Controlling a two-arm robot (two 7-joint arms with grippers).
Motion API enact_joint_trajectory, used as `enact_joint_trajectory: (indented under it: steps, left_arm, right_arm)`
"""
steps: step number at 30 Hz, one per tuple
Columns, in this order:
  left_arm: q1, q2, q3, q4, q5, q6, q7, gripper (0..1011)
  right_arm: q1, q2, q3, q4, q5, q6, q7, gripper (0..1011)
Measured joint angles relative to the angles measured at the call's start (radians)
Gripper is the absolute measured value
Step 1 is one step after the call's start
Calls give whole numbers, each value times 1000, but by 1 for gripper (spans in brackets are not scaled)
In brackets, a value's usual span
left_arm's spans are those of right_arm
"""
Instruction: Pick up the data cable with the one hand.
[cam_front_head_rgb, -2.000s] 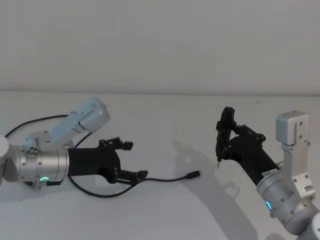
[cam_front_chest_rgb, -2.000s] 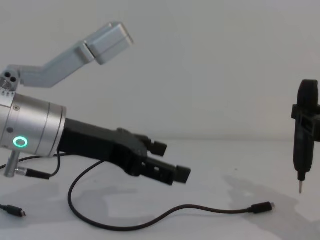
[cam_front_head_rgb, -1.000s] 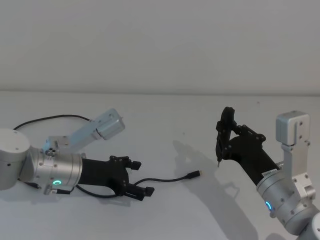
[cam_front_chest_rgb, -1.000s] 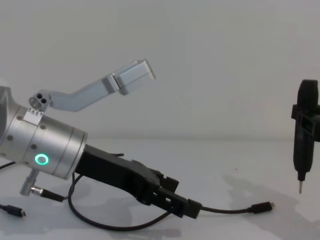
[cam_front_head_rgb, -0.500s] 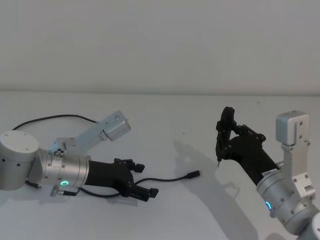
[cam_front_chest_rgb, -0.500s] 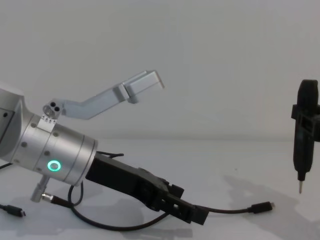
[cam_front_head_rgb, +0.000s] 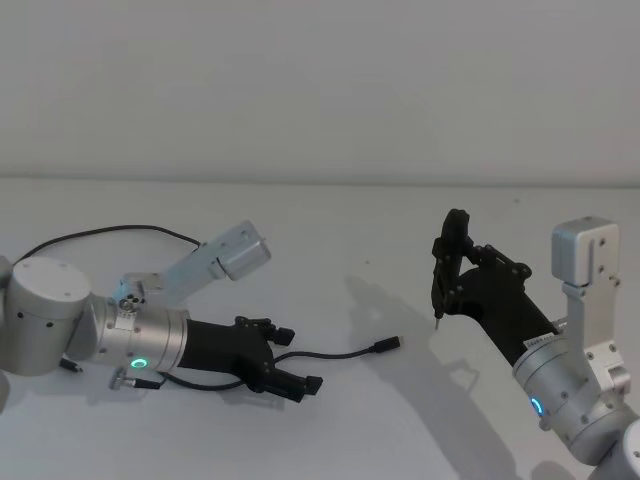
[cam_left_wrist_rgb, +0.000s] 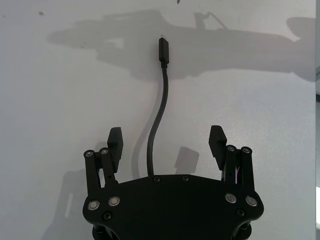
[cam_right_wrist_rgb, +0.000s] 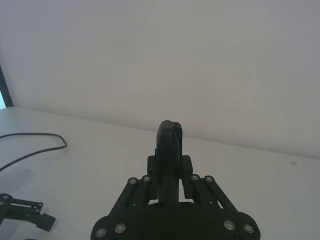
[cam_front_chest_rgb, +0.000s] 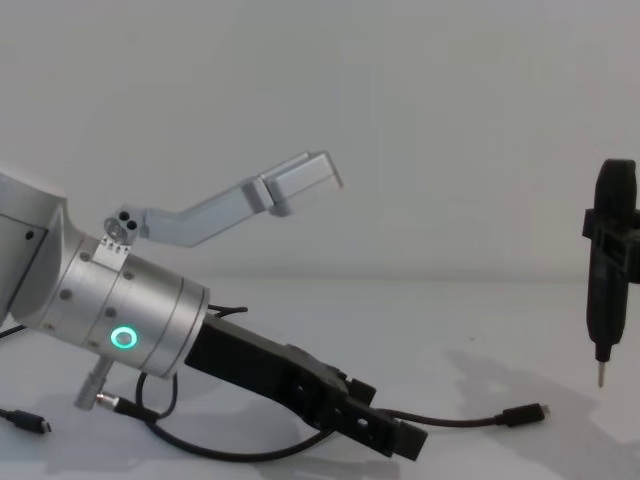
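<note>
As the left gripper (cam_front_head_rgb: 297, 360) has moved: forward and down over the last two seconds, from well above the cable's loop to low over the cable (cam_left_wrist_rgb: 159, 112), nearer its plug (cam_left_wrist_rgb: 163, 50).
Left fingers (cam_left_wrist_rgb: 115, 142): spread wide and holding nothing. The cable runs between them, closer to one finger than the other, and seems to touch neither in the wrist view.
Cable: lying loose on the table (cam_front_head_rgb: 350, 230). Its free end and plug stretch out ahead of the gripper, and the rest curls back under the arm. The plug end has barely shifted in that time.
Height: in the chest view the lower fingertip looks down at the cable's level, though whether it touches the table cannot be told.
Right gripper (cam_front_head_rgb: 452, 272): well apart from the cable, raised beyond the plug end and closed on a pen tool (cam_front_chest_rgb: 608, 300). It is parked, just as it was two seconds ago.
Meaning for the task: the approach looks about finished, with the cable bracketed but not gripped. I judge the next move is to close on it, then lift.
Risk: a thin cord lying flat may slip under the fingertips if they close above it. Being off-centre, it would be pushed sideways first.
</note>
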Motion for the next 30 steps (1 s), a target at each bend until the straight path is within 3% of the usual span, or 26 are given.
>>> enact_joint_trajectory:
  steps: [9,12,23,30]
  left_arm:
    - [-6,1,10,-4,-4,25,8,998]
    - [-6,1,12,-6,-5,30,9,945]
    - [-8,2,16,-9,-8,41,13,658]
    - [-9,3,18,-10,-9,45,15,411]
  right_arm:
    - [0,0,0,0,0,0,0,274]
    - [0,0,0,0,0,0,0,274]
    - [0,0,0,0,0,0,0,274]
    - [0,0,0,0,0,0,0,275]
